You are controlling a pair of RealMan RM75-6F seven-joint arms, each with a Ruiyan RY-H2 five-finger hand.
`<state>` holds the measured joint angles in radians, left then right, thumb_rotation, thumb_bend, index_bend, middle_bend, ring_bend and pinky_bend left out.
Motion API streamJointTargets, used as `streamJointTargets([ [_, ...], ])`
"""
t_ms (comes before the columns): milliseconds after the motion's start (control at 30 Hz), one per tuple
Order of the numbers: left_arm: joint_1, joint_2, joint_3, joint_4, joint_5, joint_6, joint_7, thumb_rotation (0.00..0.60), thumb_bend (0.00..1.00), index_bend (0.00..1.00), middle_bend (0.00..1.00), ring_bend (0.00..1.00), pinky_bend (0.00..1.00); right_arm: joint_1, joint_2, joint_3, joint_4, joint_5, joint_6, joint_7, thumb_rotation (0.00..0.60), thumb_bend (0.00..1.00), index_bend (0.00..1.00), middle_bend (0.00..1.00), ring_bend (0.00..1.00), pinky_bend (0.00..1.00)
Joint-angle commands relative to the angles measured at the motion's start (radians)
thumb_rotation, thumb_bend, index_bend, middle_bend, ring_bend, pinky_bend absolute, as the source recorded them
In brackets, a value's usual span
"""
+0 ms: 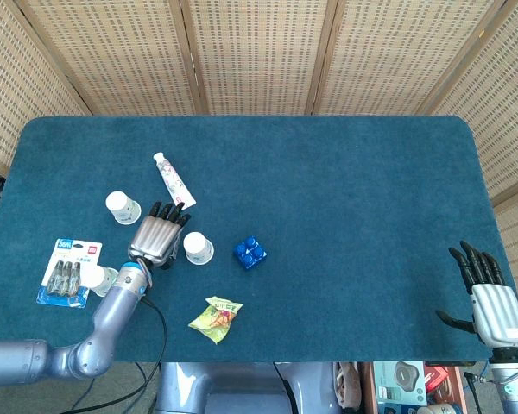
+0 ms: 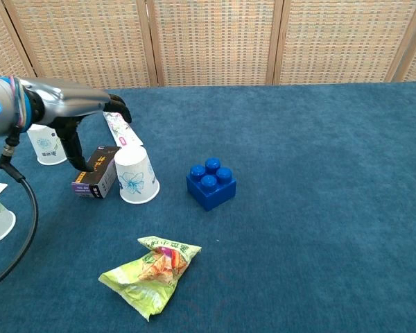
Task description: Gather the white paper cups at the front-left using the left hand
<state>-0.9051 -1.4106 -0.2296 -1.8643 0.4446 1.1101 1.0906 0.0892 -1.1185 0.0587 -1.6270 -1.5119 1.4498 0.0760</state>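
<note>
- Near the table's (image 1: 345, 155) front-left corner: a battery pack (image 1: 68, 272), and just beside it one white paper cup (image 1: 98, 278), upside down, already in the gathering area.
- Further back along the left side: a second cup (image 1: 122, 207), upside down, apart from the first.
- Left hand (image 1: 156, 235) hovering over a small dark box (image 2: 97, 171), fingers spread, holding nothing; thumb pointing down at the box in the chest view.
- Touching or nearly touching that box on its right: the third cup (image 2: 136, 174), with a tube (image 1: 173, 180) behind it.
- Risk, as a judgement: closing in here could catch the box instead, or tip the light cup and send it rolling toward the blue brick (image 1: 250, 251) or the snack bag (image 1: 216, 316).
- Far right, near the front edge: right hand (image 1: 486, 297), fingers spread, empty.
</note>
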Motion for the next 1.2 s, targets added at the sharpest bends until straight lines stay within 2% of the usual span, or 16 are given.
streamJointTargets([
  [33,-0.047,-0.048,0.008,0.033,-0.034,0.019,0.021,0.6,0.23,0.13,0.0,0.0,0.0,0.003,0.0,0.0,0.004,0.002,-0.006,0.008,0.6,0.14,0.0,0.0,0.0,0.0],
  [233,-0.1,-0.103,0.01,0.085,-0.088,0.034,0.034,0.6,0.23,0.14,0.0,0.0,0.0,0.003,0.005,-0.001,0.005,-0.001,-0.005,0.028,0.6,0.14,0.0,0.0,0.0,0.0],
  [733,-0.145,-0.162,0.045,0.164,-0.12,0.045,0.009,0.6,0.23,0.29,0.0,0.0,0.0,-0.001,0.014,-0.001,0.005,-0.003,0.005,0.059,0.6,0.14,0.0,0.0,0.0,0.0],
  [1000,-0.137,-0.179,0.059,0.201,-0.073,0.052,-0.041,0.6,0.23,0.42,0.0,0.0,0.0,0.002,0.014,-0.001,0.006,-0.002,-0.001,0.059,0.6,0.14,0.0,0.0,0.0,0.0],
  [1200,-0.127,-0.174,0.074,0.195,-0.033,0.057,-0.071,0.6,0.23,0.45,0.0,0.0,0.0,0.0,0.016,-0.001,0.003,-0.001,0.002,0.056,0.6,0.14,0.0,0.0,0.0,0.0],
])
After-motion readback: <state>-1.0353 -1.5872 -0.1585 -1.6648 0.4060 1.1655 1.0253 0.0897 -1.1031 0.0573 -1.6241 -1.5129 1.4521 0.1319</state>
